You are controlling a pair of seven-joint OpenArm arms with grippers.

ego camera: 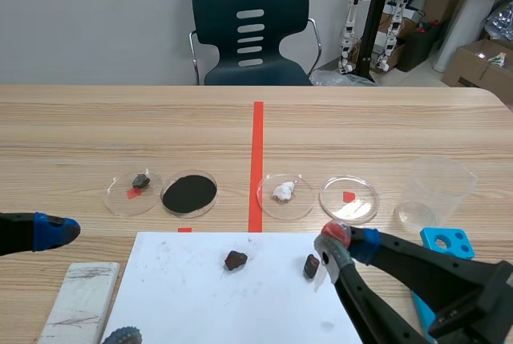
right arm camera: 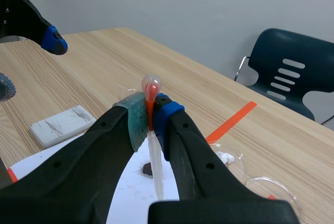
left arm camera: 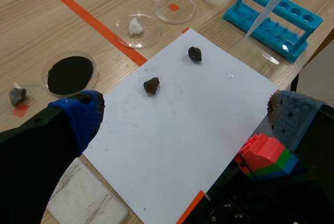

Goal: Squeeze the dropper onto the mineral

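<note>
The table (ego camera: 96, 127) carries a white sheet (ego camera: 200, 304), and that sheet is the likeliest thing to catch a stray drop. The left pincer (left arm camera: 186, 114) hangs wide apart and empty out to the sheet's left, so it steadies nothing. The right pincer (right arm camera: 148, 117) is clamped on the dropper (right arm camera: 155, 161), which hangs tip-down over the sheet, just beside the dark mineral (ego camera: 312, 265) and not plainly above it. A squeeze from here may only wet paper. The pads grip the red neck under the bulb, so tightening may release little or let the slim tube slip. A second mineral (ego camera: 235, 261) lies nearby, and I cannot tell which one is meant. The pale tip is hard to make out against the sheet, and any liquid inside cannot be seen.
</note>
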